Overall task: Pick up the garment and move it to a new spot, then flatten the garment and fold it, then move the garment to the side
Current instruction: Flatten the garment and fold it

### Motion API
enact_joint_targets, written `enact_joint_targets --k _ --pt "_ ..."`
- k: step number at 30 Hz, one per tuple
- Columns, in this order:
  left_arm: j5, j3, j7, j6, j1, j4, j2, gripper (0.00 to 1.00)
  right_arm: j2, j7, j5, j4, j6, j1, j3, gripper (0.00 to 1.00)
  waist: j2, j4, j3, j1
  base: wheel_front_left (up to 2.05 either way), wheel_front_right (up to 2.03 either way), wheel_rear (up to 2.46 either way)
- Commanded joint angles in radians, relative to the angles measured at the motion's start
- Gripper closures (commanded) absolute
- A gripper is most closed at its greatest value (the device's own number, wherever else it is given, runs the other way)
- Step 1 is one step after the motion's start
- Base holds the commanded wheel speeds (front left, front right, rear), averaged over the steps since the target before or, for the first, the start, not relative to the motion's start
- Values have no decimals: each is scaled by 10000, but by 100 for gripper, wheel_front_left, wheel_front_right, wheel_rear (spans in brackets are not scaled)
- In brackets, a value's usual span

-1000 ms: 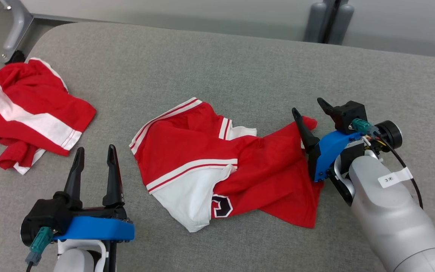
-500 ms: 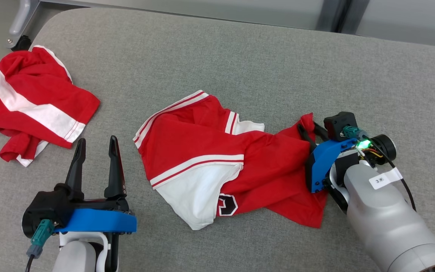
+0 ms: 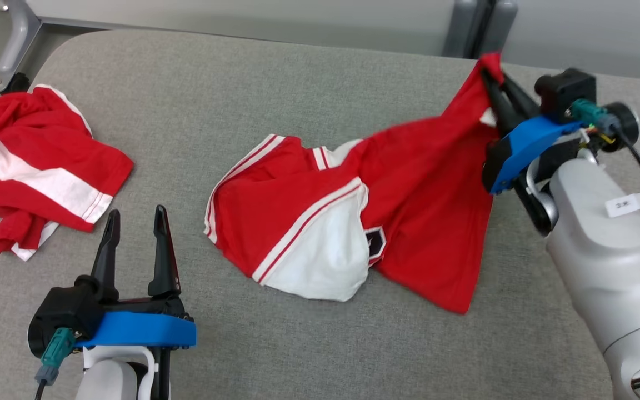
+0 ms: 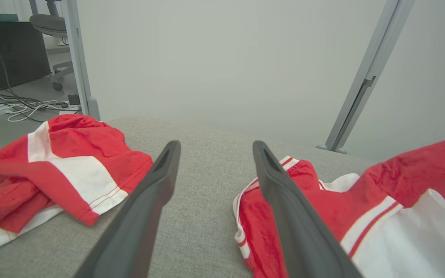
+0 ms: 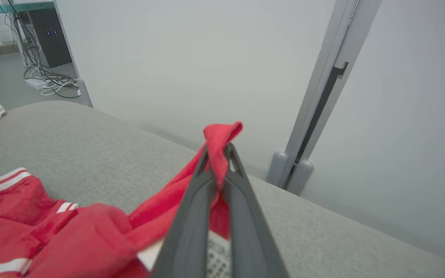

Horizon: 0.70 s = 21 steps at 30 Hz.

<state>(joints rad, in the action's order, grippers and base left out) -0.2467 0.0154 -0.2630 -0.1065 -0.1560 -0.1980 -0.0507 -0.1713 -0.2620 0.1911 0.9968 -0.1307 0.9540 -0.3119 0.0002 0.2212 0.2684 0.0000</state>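
Note:
The garment (image 3: 353, 222) is a red and white shirt with striped trim, lying crumpled in the middle of the grey padded table (image 3: 275, 89). Its right corner is lifted off the surface, pinched by my right gripper (image 3: 492, 72), which is shut on the red cloth (image 5: 218, 146). The fabric stretches down from that corner to the part still resting on the table (image 5: 33, 231). My left gripper (image 3: 134, 219) stands open at the lower left, its fingers (image 4: 157, 185) apart with nothing between them, just left of the garment's striped edge (image 4: 253, 216).
A second red and white garment (image 3: 36, 166) lies bunched at the table's left edge (image 4: 52, 170). Grey frame posts (image 3: 475, 28) stand behind the table's far edge. Bare grey padding stretches across the back and along the front.
My right gripper has shut on the garment's right corner and risen up and away, dragging the cloth with it. The left gripper has stayed put and open.

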Motion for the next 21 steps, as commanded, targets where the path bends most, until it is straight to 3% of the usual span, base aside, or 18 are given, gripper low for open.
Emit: enact_joint_targets --k 1,10,21 --pt "-55 -6 -25 7 83 -15 5 0 -62 -35 -107 -346 -1 111 189 100 -2 -125 -138 0 0 0 0" --pt "32 -106 -25 -21 443 -18 7 0 298 -36 -262 -2575 -1 -1546 432 100 -2 -831 -610 0 0 0 0" --pt "209 -234 -25 -86 923 -42 5 0 690 -37 89 -5619 1 -5991 969 100 -2 -1835 -1255 0 0 0 0"
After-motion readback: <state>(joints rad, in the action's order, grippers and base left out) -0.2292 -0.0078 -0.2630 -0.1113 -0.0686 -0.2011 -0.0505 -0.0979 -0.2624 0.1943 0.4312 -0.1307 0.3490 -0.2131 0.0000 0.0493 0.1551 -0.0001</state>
